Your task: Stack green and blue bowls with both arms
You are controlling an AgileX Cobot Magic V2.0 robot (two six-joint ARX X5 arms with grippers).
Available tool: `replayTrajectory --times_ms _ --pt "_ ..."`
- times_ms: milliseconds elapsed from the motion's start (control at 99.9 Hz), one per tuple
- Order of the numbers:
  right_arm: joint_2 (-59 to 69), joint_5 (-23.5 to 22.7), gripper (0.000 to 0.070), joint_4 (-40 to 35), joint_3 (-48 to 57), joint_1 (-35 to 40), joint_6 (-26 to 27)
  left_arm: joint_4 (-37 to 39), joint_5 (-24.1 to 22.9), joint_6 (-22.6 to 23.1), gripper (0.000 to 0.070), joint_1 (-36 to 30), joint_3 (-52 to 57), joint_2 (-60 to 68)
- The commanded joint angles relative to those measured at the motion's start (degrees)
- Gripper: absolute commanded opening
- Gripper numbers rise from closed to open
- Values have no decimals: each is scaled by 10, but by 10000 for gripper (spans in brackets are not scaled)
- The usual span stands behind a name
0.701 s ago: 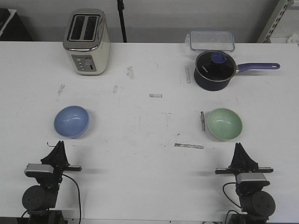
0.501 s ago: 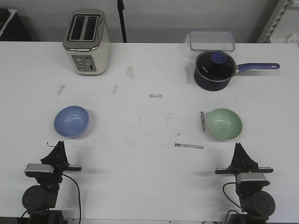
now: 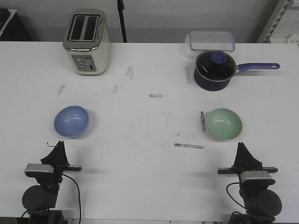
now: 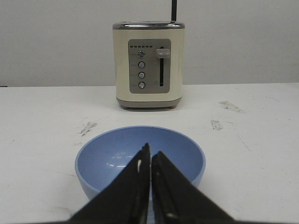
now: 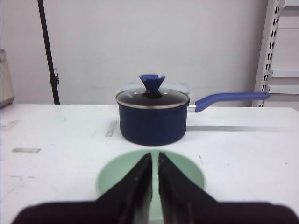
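The blue bowl (image 3: 71, 122) sits upright on the white table at the left. The pale green bowl (image 3: 224, 123) sits upright at the right. My left gripper (image 3: 59, 145) is just short of the blue bowl's near side, shut and empty. In the left wrist view its tips (image 4: 150, 151) line up with the blue bowl (image 4: 107, 156). My right gripper (image 3: 241, 145) is just short of the green bowl's near side, shut with a thin slit, and empty. In the right wrist view its tips (image 5: 154, 156) line up with the green bowl (image 5: 110, 173).
A cream toaster (image 3: 87, 42) stands at the back left. A dark navy saucepan with a glass lid (image 3: 214, 70) and a clear lidded container (image 3: 211, 40) stand at the back right, beyond the green bowl. Tape strips and scuffs mark the table's middle.
My right arm has risen slightly. The left arm and both bowls have not moved.
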Motion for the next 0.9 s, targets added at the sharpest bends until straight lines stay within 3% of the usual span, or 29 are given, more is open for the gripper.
replayTrajectory --times_ms 0,230,631,891 --pt "23 -1 14 -13 25 0 0 7 -1 -1 1 0 -12 -1" --pt "164 -2 14 -64 130 0 41 7 -1 -1 1 0 -12 -1" --pt "439 14 13 -261 370 -1 43 7 -1 -1 1 0 -13 -1" --pt "565 7 13 -290 483 -35 43 7 -1 -1 1 0 -12 -1"
